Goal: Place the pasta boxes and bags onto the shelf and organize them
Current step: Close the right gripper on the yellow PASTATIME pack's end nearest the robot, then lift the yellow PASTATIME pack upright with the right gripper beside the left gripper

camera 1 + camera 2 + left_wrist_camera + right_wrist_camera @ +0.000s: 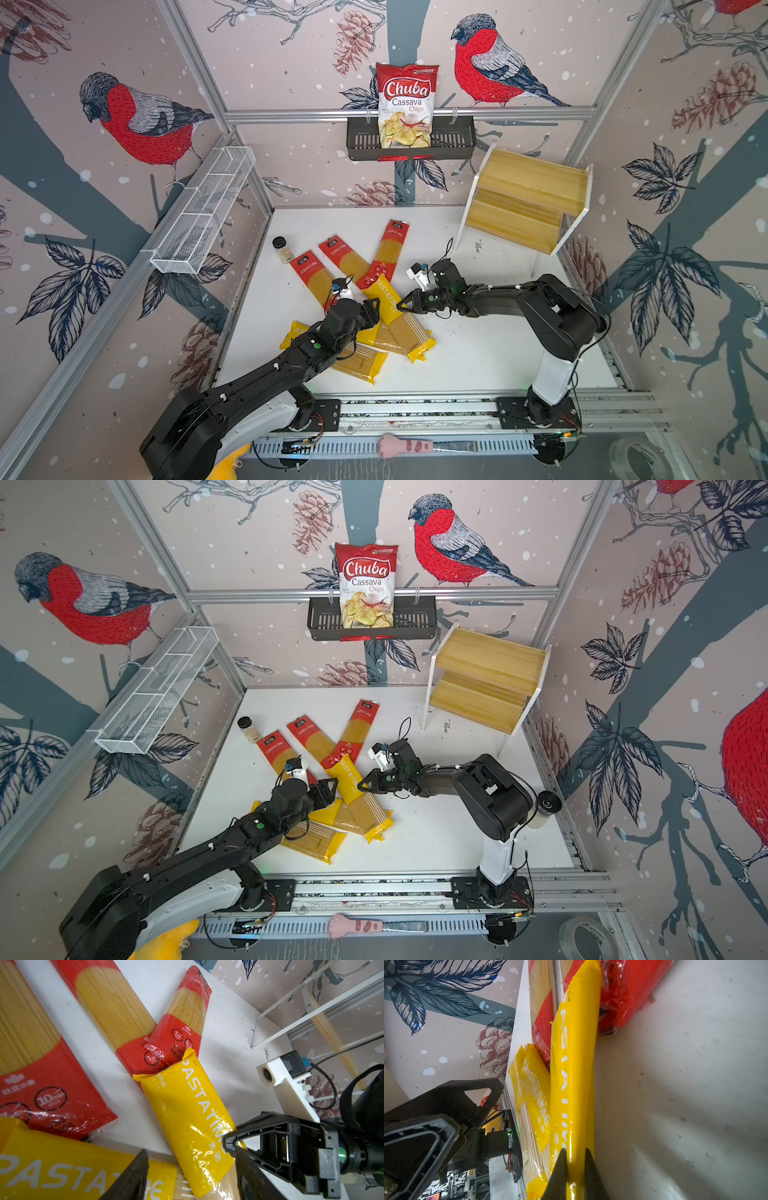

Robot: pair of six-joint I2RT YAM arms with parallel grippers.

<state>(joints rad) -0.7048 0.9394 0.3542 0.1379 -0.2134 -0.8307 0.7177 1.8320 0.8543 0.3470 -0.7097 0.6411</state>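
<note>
Six pasta packets lie scattered on the white table. A yellow PASTATIME packet [405, 328] [353, 787] [187, 1105] [575, 1064] lies on top of one of two other yellow ones [357, 361] [382, 336]. My right gripper [401, 306] [360, 786] [575, 1153] is shut on the long edge of that top packet. From the other side, my left gripper [374, 309] [330, 789] [190, 1151] stands open, with nothing between its fingers. Three red-ended packets [309, 274] [345, 257] [390, 249] fan out behind. The shelf [528, 199] [486, 675] stands at the back right with bare boards.
A small spice jar [281, 249] stands left of the red packets. A Chuba chips bag [406, 104] sits in the black basket [457, 143] on the back wall. A white wire basket [208, 208] hangs on the left wall. A pink paw tool [405, 446] lies on the front rail.
</note>
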